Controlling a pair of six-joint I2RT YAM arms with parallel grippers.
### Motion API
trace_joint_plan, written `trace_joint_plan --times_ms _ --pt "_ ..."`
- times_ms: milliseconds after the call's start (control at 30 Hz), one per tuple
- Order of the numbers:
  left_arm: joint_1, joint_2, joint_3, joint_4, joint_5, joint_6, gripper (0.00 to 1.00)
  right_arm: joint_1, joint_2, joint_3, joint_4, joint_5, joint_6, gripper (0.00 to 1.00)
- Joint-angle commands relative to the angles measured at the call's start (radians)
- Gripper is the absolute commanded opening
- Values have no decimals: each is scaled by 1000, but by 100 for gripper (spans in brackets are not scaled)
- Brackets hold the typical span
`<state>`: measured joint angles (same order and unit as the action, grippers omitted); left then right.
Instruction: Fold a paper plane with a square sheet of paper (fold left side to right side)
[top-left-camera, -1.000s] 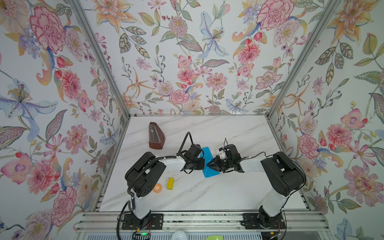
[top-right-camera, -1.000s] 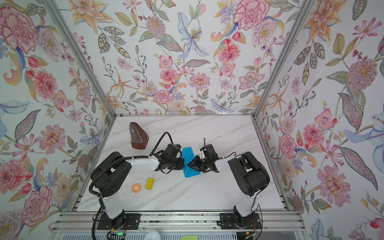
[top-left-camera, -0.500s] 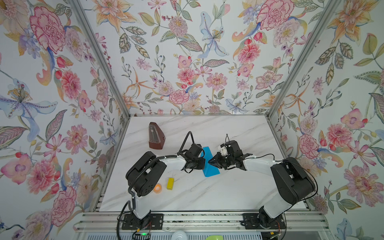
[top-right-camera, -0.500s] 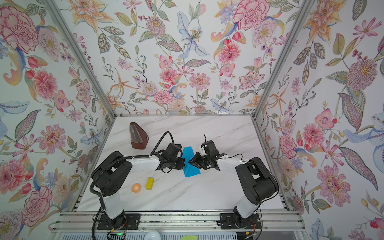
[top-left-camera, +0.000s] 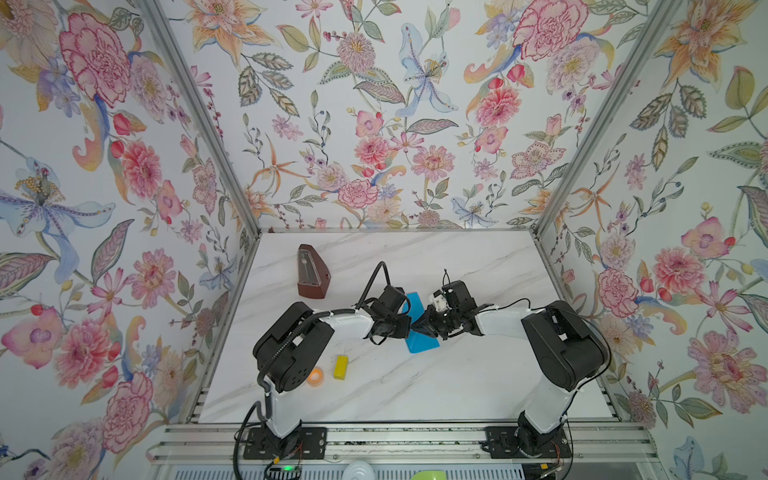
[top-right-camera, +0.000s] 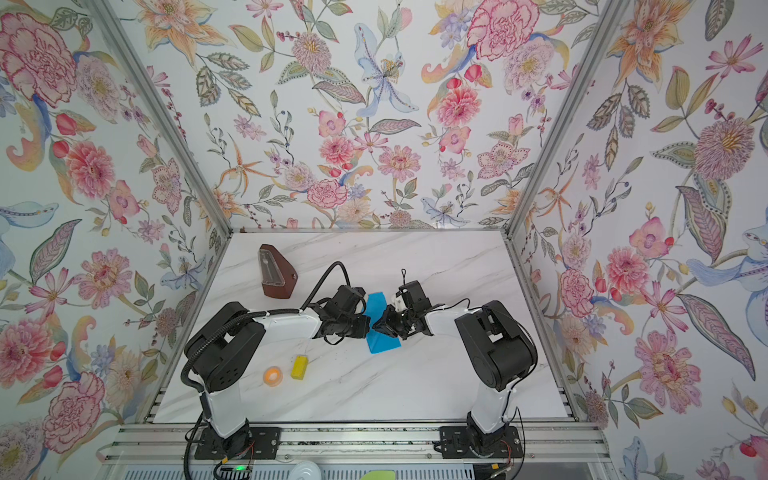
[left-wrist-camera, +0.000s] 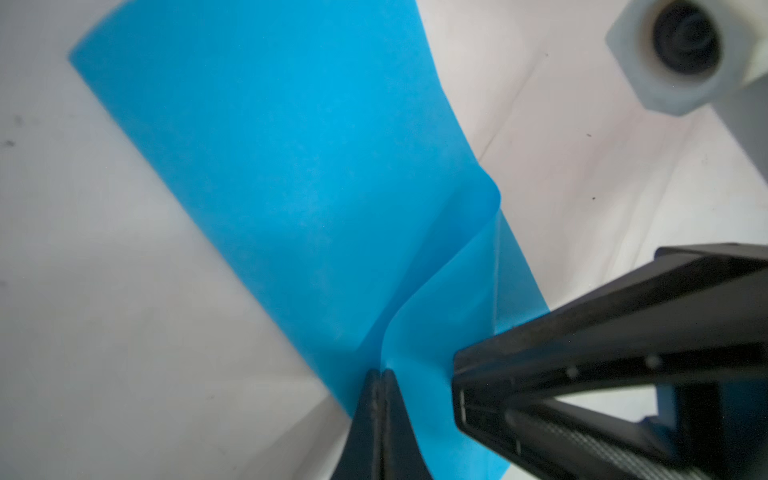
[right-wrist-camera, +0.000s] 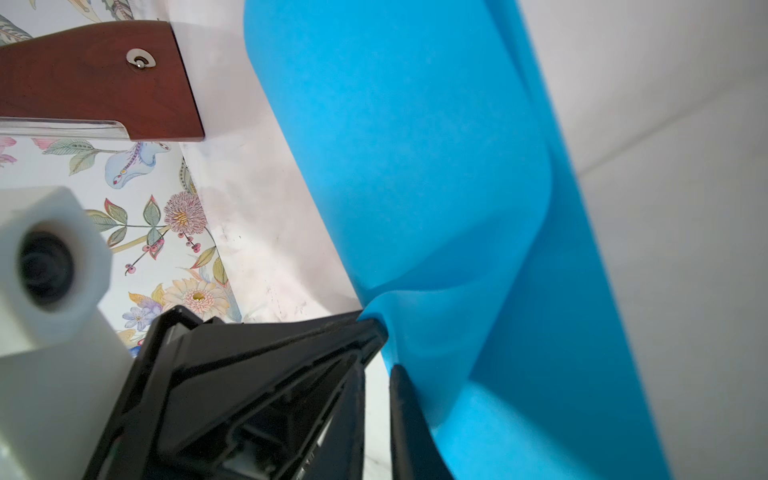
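The square sheet of paper (top-left-camera: 422, 345) (top-right-camera: 382, 343) is bright blue and lies mid-table as a narrow folded strip, with one layer lifted and curling (left-wrist-camera: 291, 166) (right-wrist-camera: 415, 145). My left gripper (top-left-camera: 409, 326) (top-right-camera: 369, 326) (left-wrist-camera: 382, 372) is shut on the edge of that raised layer. My right gripper (top-left-camera: 420, 328) (top-right-camera: 377, 326) (right-wrist-camera: 379, 370) meets it tip to tip from the right. Its jaws stand a narrow gap apart with bare table showing between them, and the paper rests against the outside of one finger (right-wrist-camera: 405, 415). No paper plane shape shows.
A brown wooden metronome (top-left-camera: 311, 274) (top-right-camera: 276, 274) (right-wrist-camera: 95, 79) stands at the back left. A small yellow block (top-left-camera: 340, 367) (top-right-camera: 299, 367) and an orange tape roll (top-left-camera: 316, 376) (top-right-camera: 273, 376) lie front left beside the left arm's base. Floral walls enclose three sides.
The right gripper's jaws have narrowed, and the right arm is in nearly the same pose. The left gripper and the paper stay put.
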<state>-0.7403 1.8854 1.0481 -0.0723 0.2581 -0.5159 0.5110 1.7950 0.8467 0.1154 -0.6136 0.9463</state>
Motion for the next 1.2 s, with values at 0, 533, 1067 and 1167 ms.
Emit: trace_joint_plan --times_ms 0,533,1067,1167 --pt "8 40 -2 -104 -64 28 0 0 15 -5 -27 18 -28 14" --pt "9 47 1 -115 -64 36 0 -20 18 -56 -116 80 -101 13" --pt "10 76 4 -99 -9 160 0 -45 -84 -27 -404 258 -224 4" --pt "11 78 1 -97 -1 199 0 -38 -116 21 -409 216 -258 5"
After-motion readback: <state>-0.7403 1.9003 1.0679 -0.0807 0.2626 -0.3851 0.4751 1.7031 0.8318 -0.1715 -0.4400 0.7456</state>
